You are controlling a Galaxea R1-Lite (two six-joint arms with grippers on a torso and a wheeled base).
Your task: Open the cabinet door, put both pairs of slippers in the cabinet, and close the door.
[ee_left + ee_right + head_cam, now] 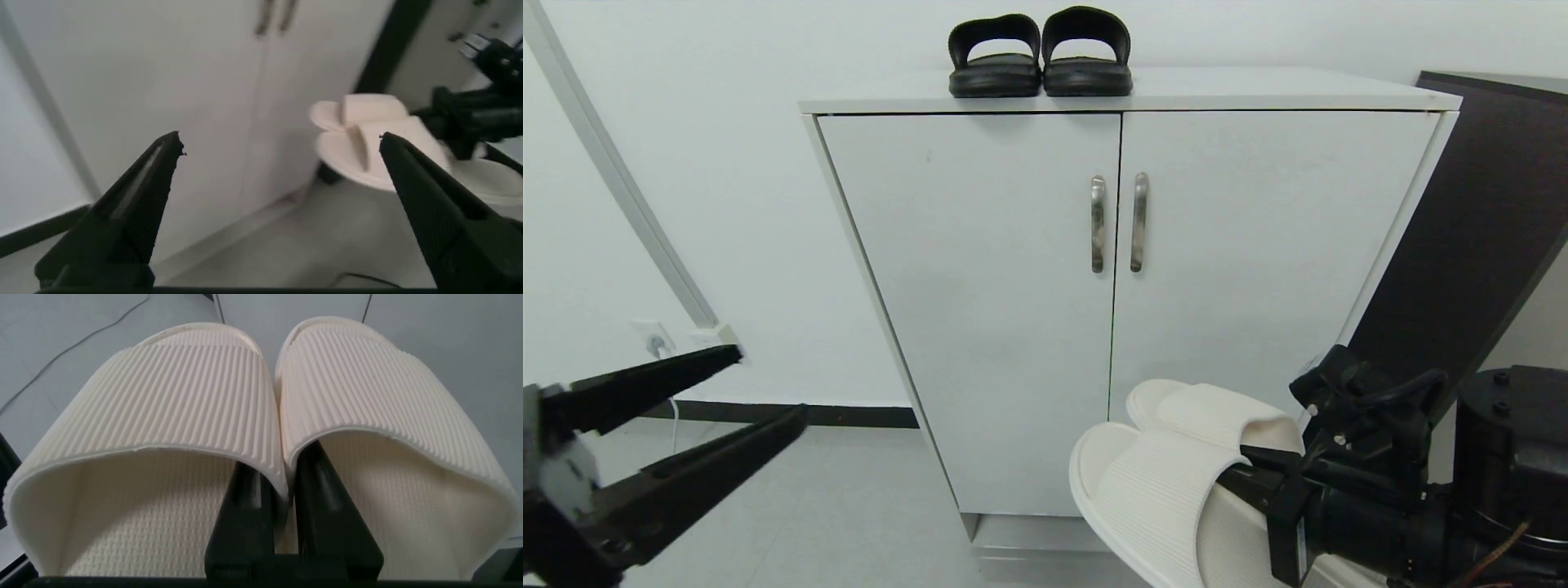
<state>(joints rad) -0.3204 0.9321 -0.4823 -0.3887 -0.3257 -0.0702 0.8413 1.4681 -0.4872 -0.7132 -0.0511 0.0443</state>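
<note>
Both doors of the cabinet (pixel 1258 245) are shut, so the coming move looks like a pull on a handle. The left handle (pixel 1098 224) and right handle (pixel 1138 221), 2 slim metal bars, stand side by side at the doors' meeting edge, long axis vertical. They lie far and right of the left tool (pixel 772 382), whose thin black fingers are wide apart and empty at the near left. The right tool (pixel 288 531), near right, is clamped on the adjoining inner walls of the white slippers (pixel 1168 474), ribbed soft foam, toes toward the cabinet. So the left arm is probably the free one. The black slippers (pixel 1040 57), smooth and rubbery, rest on the cabinet's flat top.
</note>
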